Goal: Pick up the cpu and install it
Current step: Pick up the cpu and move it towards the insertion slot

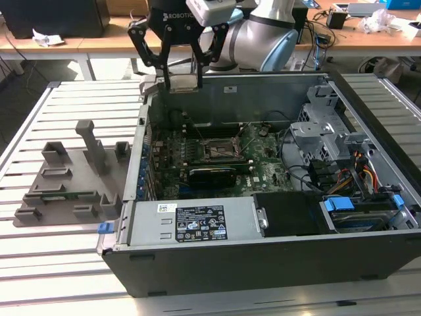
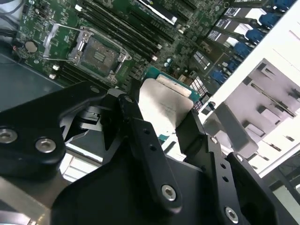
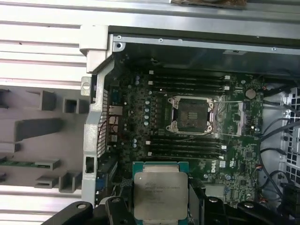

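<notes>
Aloft, gripper (image 1: 182, 80) clamping cpu (image 3: 161, 194), over motherboard (image 3: 140, 117)

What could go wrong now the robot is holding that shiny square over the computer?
The gripper pinches the cpu by its edges, so it might slip and drop onto the motherboard. The open socket sits away from the cpu, so the chip could land crooked there and maybe damage it.
</notes>
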Action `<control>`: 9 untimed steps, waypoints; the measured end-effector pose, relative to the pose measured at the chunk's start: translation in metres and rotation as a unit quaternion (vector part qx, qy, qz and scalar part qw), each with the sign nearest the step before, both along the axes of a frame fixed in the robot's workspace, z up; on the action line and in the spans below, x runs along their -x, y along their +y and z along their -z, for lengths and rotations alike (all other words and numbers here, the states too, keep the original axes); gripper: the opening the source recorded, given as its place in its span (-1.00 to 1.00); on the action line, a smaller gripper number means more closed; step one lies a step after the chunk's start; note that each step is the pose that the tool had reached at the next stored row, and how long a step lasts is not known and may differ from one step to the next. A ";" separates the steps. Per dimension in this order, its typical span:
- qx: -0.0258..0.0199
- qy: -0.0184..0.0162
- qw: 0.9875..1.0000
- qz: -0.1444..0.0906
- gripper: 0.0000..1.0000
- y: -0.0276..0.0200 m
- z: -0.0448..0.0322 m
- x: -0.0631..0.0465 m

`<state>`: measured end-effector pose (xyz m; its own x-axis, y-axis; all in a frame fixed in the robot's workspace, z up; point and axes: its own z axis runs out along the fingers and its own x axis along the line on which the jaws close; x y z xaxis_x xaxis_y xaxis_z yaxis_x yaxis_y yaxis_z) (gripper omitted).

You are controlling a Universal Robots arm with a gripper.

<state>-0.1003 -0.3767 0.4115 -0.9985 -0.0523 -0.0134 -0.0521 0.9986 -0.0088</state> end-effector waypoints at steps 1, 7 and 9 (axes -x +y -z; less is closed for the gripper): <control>0.000 0.000 1.000 0.000 0.10 0.0000 0.0000 -0.003; 0.000 0.000 1.000 0.000 0.10 0.0000 0.0001 -0.032; 0.000 0.000 1.000 0.000 0.10 0.0000 0.0001 -0.040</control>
<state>-0.0598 -0.3767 0.4115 -0.9985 -0.0523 -0.0132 -0.0521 0.9986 -0.0087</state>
